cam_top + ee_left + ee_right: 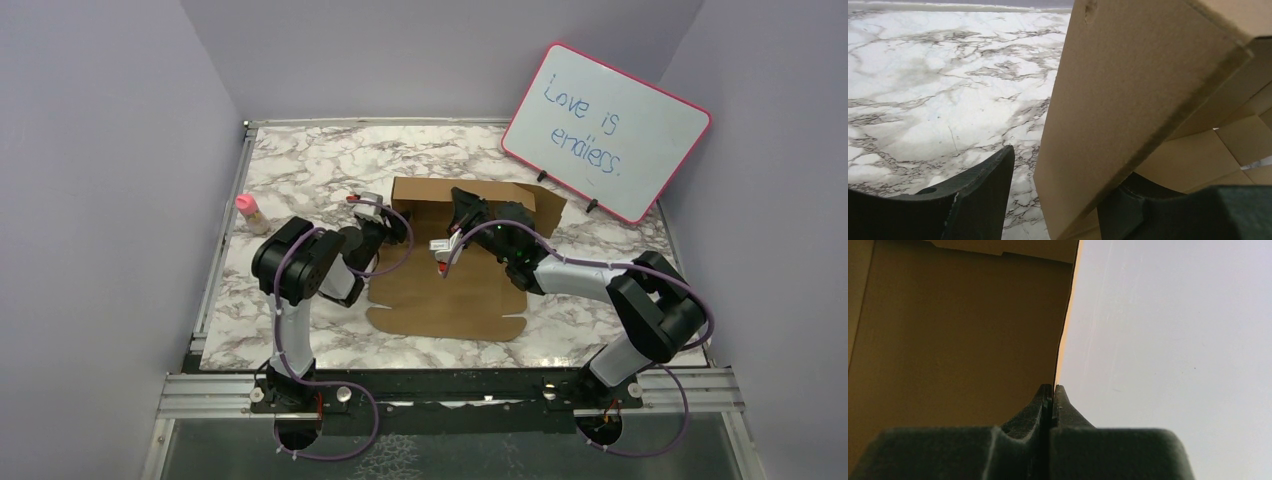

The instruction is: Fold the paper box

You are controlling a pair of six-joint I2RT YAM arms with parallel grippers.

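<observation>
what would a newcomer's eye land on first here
The brown paper box lies half folded in the middle of the marble table, its back wall raised and both arms on it. The right gripper is shut on a wall edge, and the left gripper stands open around a raised side flap. Next comes the pink-framed whiteboard, propped at the far right with blue handwriting.

The box (450, 290) lies mid-table (300, 160); a whiteboard (605, 130) stands behind it, far right, and a bottle (250, 213) stands to its left.
</observation>
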